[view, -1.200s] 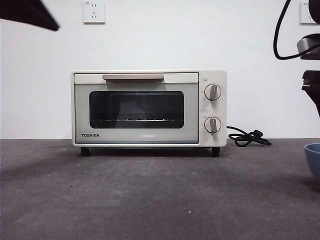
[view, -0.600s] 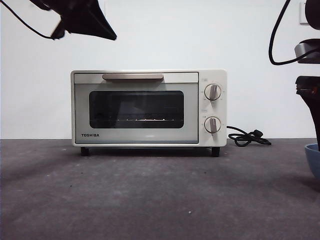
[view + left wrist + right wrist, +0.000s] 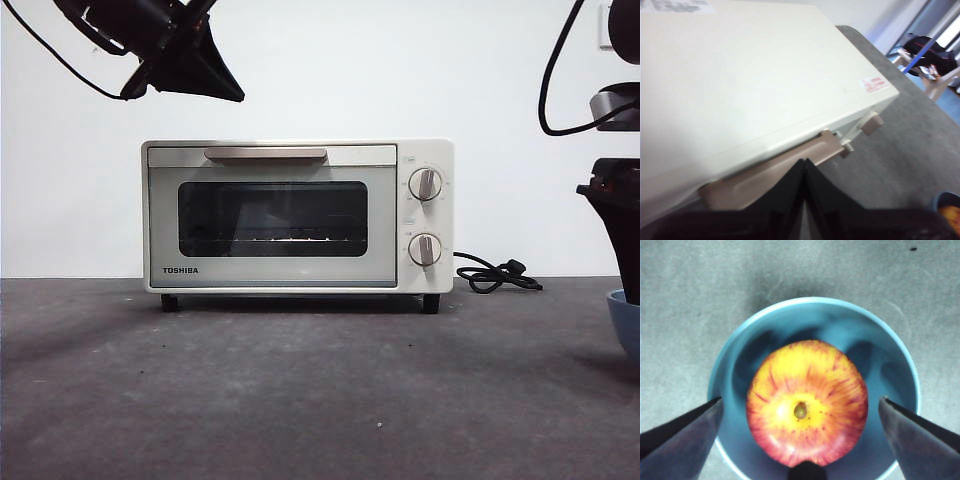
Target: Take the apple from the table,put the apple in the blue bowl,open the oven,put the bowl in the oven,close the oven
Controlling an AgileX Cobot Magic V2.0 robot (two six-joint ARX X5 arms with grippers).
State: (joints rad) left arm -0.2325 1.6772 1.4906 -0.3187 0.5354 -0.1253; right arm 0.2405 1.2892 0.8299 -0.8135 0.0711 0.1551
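Note:
The red-and-yellow apple (image 3: 807,410) lies stem up inside the blue bowl (image 3: 880,365), which stands on the grey table (image 3: 300,390) at the far right (image 3: 627,320). My right gripper (image 3: 800,400) hangs just over the bowl, open, one jaw on each side of the apple and touching nothing. The cream oven (image 3: 290,215) stands at the back with its door closed. My left gripper (image 3: 804,167) is shut and empty. It hovers above the oven's front top edge, just over the beige handle (image 3: 765,175). In the front view it is the dark wedge (image 3: 205,75) at upper left.
The oven's black cord (image 3: 495,275) lies coiled on the table to the right of the oven, between it and the bowl. A white wall stands close behind the oven. The right arm (image 3: 615,230) fills the front view's right edge.
The left arm has swung in from the top left corner, rightward and down toward the oven's top. The right arm has edged slightly left over the bowl.

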